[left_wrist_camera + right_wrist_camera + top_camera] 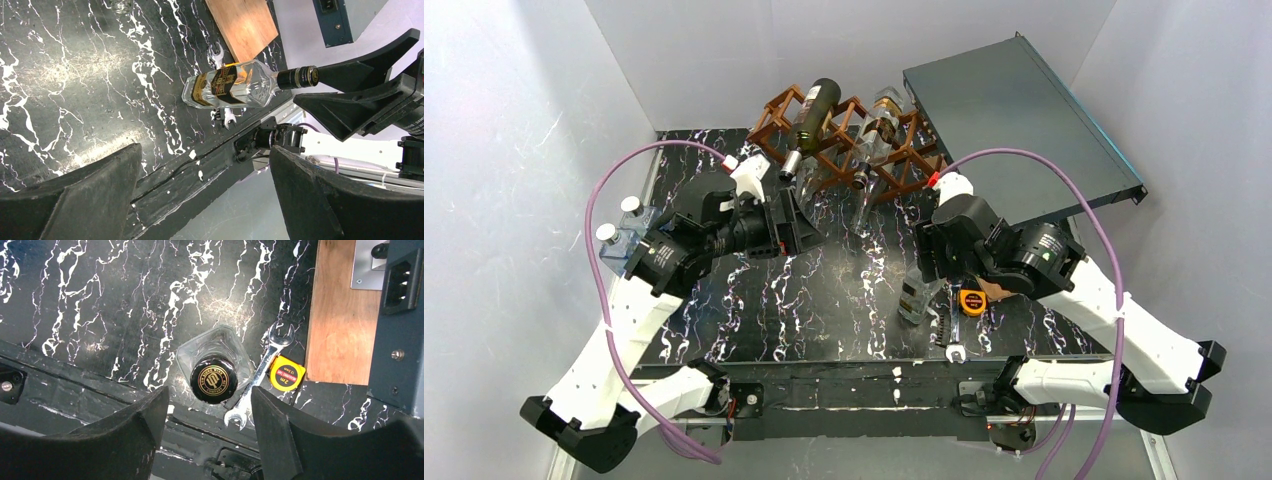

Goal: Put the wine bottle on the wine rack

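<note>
A clear square wine bottle [918,290] with a black and gold label stands upright near the table's front edge; its black cap [214,378] faces the right wrist camera. My right gripper [210,392] hovers just over that cap, with a finger on each side and a gap to each, so it is open. In the left wrist view the bottle [230,86] shows with the right fingers [360,107] at its cap end. My left gripper [205,150] hangs wide open and empty over the table's left middle [799,222]. The reddish-brown wine rack [854,140] stands at the back.
A dark bottle [809,115] and a clear bottle [879,130] lie in the rack. A large dark grey panel [1024,120] leans at the back right. A wrench [260,372], a yellow tape measure [286,373] and a wooden board [340,315] lie right of the bottle.
</note>
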Motion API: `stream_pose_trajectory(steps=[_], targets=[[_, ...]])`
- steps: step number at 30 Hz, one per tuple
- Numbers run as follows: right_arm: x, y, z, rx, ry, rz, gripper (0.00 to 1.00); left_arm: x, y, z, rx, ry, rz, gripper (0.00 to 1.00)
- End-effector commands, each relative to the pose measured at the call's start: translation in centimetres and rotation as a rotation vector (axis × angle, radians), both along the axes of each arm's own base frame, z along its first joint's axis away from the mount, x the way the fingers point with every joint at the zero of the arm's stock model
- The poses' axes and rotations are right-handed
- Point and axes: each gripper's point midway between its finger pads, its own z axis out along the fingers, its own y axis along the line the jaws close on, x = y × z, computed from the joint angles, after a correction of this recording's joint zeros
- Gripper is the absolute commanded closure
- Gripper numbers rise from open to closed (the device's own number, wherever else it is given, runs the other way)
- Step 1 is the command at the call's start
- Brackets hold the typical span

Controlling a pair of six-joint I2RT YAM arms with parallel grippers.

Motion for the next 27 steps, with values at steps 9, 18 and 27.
stream_pose_trajectory(steps=[9,18,27], targets=[[0.8,0.7,-1.1,-0.035,-0.007,0.006,0.52,0.0,1.0,0.8,0.028,-0.051,0.017,0.02],[1.5,3.4,-0.8,-0.061,-0.03,0.072,0.77,-0.4,3.7,1.6,0.057,-0.13,0.13,0.02],[2.6,8.9,-1.1,-0.187,-0.076,0.197,0.92,-1.9,9.4,4.5,0.075,-0.282,0.357,0.02]])
